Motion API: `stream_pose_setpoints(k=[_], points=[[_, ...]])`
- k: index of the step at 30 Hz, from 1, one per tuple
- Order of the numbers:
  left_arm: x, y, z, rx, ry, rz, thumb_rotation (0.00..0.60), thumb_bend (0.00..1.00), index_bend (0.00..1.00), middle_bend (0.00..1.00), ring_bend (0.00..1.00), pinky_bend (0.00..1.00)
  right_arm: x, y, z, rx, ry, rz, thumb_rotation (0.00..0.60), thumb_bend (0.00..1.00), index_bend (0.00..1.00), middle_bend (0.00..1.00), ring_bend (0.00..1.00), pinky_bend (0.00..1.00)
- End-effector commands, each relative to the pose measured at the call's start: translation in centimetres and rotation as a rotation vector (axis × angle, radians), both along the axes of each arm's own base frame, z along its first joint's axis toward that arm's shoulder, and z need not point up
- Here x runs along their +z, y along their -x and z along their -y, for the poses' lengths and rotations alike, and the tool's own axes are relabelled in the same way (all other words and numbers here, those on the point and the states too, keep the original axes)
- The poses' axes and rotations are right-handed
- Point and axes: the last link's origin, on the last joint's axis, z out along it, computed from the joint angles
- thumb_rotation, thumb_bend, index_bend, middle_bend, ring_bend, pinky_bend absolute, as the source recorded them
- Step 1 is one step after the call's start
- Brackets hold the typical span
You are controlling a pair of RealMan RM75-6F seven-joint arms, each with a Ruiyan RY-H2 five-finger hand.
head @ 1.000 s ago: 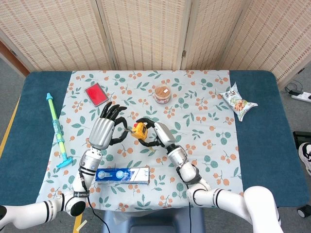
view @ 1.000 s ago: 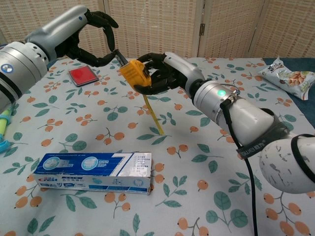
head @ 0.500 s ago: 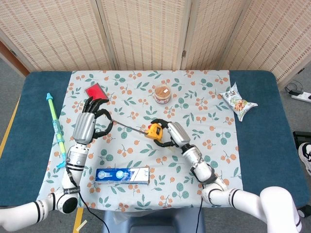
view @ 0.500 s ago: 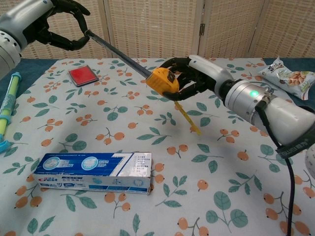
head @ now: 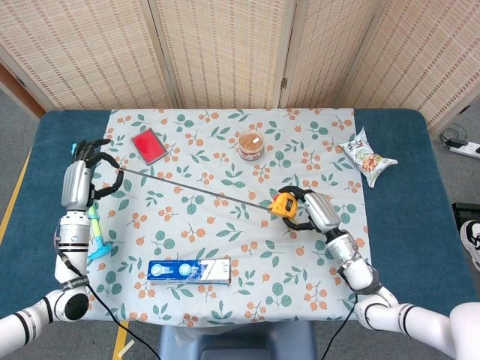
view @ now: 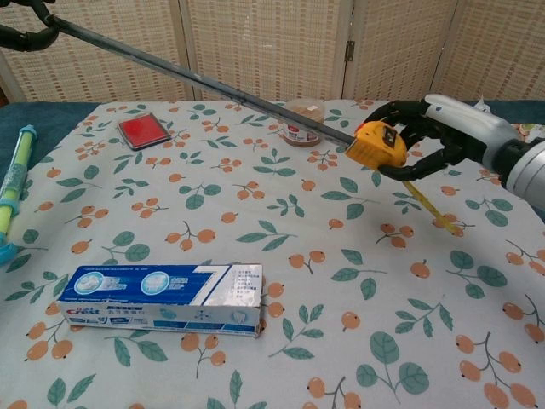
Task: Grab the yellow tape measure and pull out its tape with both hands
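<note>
Above table [head: 405, 217] middle: right robot hand [head: 313, 210] clamps yellow plastic tape measure case [head: 285, 204]; left robot hand [head: 82, 180] pinches tip of dark metal tape [head: 195, 188]; tape axis runs left edge toward right.

Glossy yellow plastic tape measure [head: 285, 204], matt printed cloth tablecloth [head: 315, 247], glossy cardboard toothpaste box [view: 166, 298].

staged lab-like setup: woven folding screens [head: 225, 52], blue table [head: 397, 225], floral cloth [head: 315, 142], floor cables [head: 457, 142].
</note>
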Motion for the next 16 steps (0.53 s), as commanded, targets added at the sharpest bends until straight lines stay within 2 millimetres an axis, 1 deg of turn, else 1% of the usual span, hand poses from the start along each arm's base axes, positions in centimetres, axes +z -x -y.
stream_pose_setpoints(k=[1,10,13,16], points=[[1.4,1.7,-0.4,0.047,-0.013,0.027,0.600,0.94,0.58,0.25,0.17,0.00,1.1,1.8,-0.9,-0.013,0.014,-0.019,0.600,0.40,0.55,0.50,0.44,0.32],[3.6,4.8,-1.2,0.114,-0.004,0.075,0.600,0.94,0.58,0.25,0.17,0.00,4.1,6.2,-2.9,-0.068,0.051,-0.052,0.600,0.40,0.55,0.50,0.44,0.32],[3.8,5.4,-1.3,0.128,-0.001,0.085,0.600,0.94,0.58,0.25,0.17,0.00,4.7,7.0,-3.3,-0.081,0.056,-0.058,0.600,0.40,0.55,0.50,0.44,0.32],[3.6,5.6,-1.3,0.130,0.009,0.084,0.600,0.94,0.58,0.25,0.16,0.00,4.8,7.2,-3.5,-0.081,0.058,-0.061,0.600,0.40,0.55,0.50,0.44,0.32]])
